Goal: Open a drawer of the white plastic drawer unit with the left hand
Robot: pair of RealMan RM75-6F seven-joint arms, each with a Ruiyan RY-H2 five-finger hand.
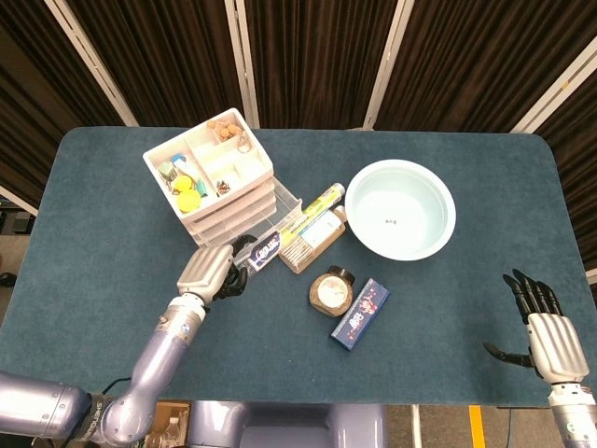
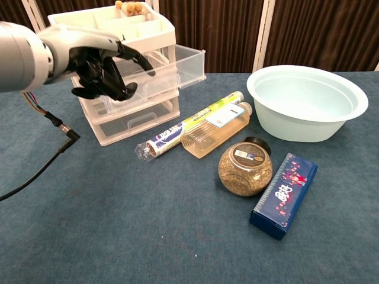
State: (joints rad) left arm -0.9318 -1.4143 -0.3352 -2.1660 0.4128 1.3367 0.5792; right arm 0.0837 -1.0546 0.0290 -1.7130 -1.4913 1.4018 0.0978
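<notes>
The white plastic drawer unit (image 1: 229, 201) (image 2: 136, 121) stands at the table's back left, with small items in its top tray. Its top drawer (image 1: 284, 210) (image 2: 180, 65) is pulled out toward the right front. My left hand (image 1: 210, 271) (image 2: 98, 71) is at the unit's front. Its fingers curl against the front of the pulled-out drawer, and one finger reaches across it. My right hand (image 1: 543, 334) hovers at the front right table edge, fingers spread, holding nothing. The chest view does not show it.
Just right of the unit lie a foil roll (image 2: 189, 124) and a bottle (image 2: 216, 129). Nearer the front are a round jar (image 2: 244, 168) and a blue box (image 2: 284, 194). A pale basin (image 2: 308, 124) sits at the back right. A cable (image 2: 35, 171) hangs from my left arm.
</notes>
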